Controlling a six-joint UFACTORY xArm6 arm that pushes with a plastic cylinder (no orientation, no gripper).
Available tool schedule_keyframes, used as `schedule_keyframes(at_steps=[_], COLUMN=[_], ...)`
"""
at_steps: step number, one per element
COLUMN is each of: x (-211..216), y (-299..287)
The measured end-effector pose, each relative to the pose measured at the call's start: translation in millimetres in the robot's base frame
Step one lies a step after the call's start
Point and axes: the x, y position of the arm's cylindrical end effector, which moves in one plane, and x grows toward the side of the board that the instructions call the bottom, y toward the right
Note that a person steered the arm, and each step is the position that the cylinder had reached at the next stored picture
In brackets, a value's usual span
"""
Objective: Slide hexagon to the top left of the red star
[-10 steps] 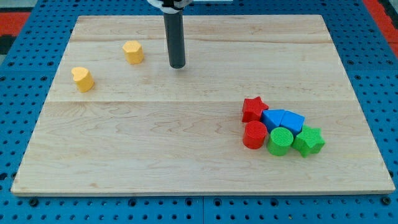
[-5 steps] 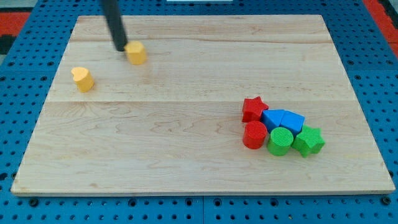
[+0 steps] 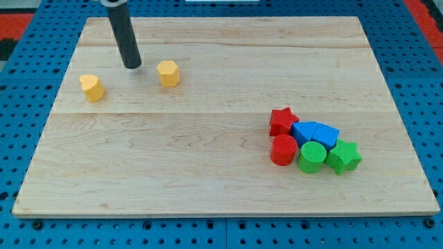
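Observation:
The yellow hexagon [image 3: 168,72] lies on the wooden board [image 3: 208,173] in the upper left part. My tip [image 3: 132,66] rests on the board just to the hexagon's left, a small gap apart from it. The red star [image 3: 282,120] sits at the right, at the top left corner of a cluster of blocks, far from the hexagon.
A yellow heart [image 3: 91,87] lies at the left, below and left of my tip. The cluster by the red star holds a red cylinder [image 3: 282,150], two blue blocks [image 3: 315,132], a green cylinder [image 3: 312,157] and a green star [image 3: 343,156].
My tip swung from right of the hexagon to its left side. The hexagon slid right and slightly down, from about 215,83 to 243,105.

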Motion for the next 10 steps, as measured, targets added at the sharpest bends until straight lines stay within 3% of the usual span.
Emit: schedule_keyframes(at_steps=[4, 5, 6, 7, 9, 10], x=[30.1, -0.7, 79.2, 53.9, 27.5, 4.9], y=[200.5, 220.8, 242.9, 236.8, -21.4, -113.3])
